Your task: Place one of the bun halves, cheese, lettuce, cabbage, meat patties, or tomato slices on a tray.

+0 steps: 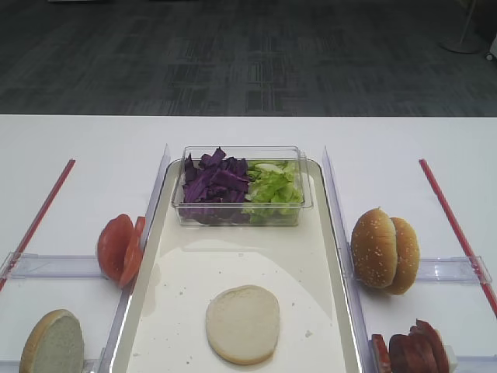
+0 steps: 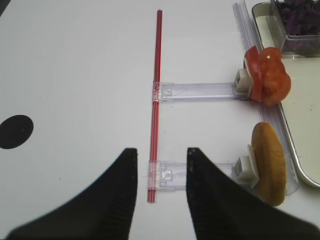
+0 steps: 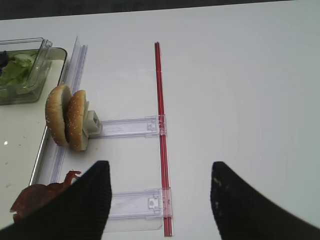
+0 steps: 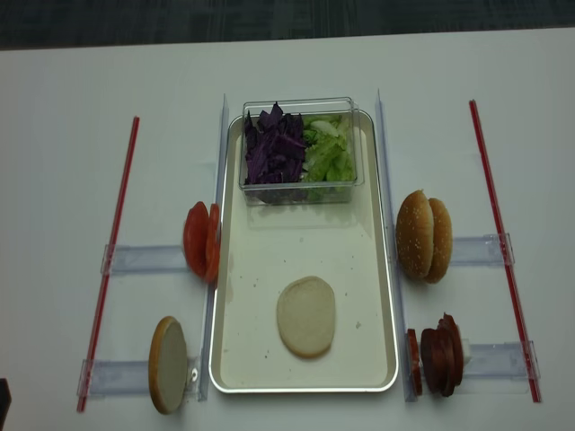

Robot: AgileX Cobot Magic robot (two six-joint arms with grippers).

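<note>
One pale flat round bun half (image 4: 305, 316) lies on the cream metal-rimmed tray (image 4: 234, 359). We judge the red-orange tomato slices (image 4: 201, 241) soft, slippery; pinch their rims. Left gripper (image 2: 160, 192) and right gripper (image 3: 159, 200) both spread, empty.

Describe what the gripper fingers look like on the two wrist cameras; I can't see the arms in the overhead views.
Only finger ends show. The left gripper has two matte black fingers with finely ribbed faces, broad at the base and tapering to rounded tips. The right gripper looks the same: black, ribbed, tapered fingers. No cables, markings or arm links are visible.

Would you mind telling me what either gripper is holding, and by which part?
Nothing is held: the left gripper and right gripper both stand open over the bare table.
</note>
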